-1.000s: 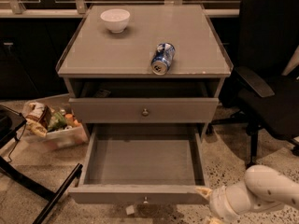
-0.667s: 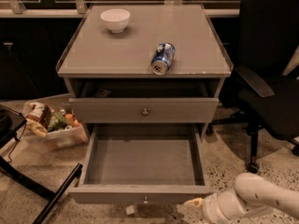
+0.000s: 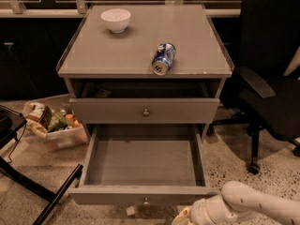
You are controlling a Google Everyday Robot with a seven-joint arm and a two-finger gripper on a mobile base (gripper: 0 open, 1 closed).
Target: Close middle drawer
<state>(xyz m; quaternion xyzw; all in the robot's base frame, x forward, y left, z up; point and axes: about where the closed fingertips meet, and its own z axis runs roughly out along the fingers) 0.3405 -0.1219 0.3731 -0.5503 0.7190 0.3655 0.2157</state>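
Observation:
The middle drawer (image 3: 143, 161) of the grey cabinet is pulled far out, and its bare grey inside is in view. Its flat front (image 3: 112, 195) runs along the bottom of the camera view, with a small round knob (image 3: 146, 201) at its centre. My gripper (image 3: 183, 216) is at the bottom edge of the view, just below the drawer front and right of the knob, partly cut off by the edge. The white arm (image 3: 248, 205) reaches in from the lower right.
The top drawer (image 3: 145, 110) is slightly open with dark clutter inside. A white bowl (image 3: 115, 19) and a blue can (image 3: 163, 58) lying on its side are on the cabinet top. A black office chair (image 3: 272, 78) stands right; a box of snacks (image 3: 51, 123) and black legs (image 3: 42, 191) are left.
My arm and gripper have moved left along the drawer front, from its right corner toward the knob. The drawer has not visibly moved.

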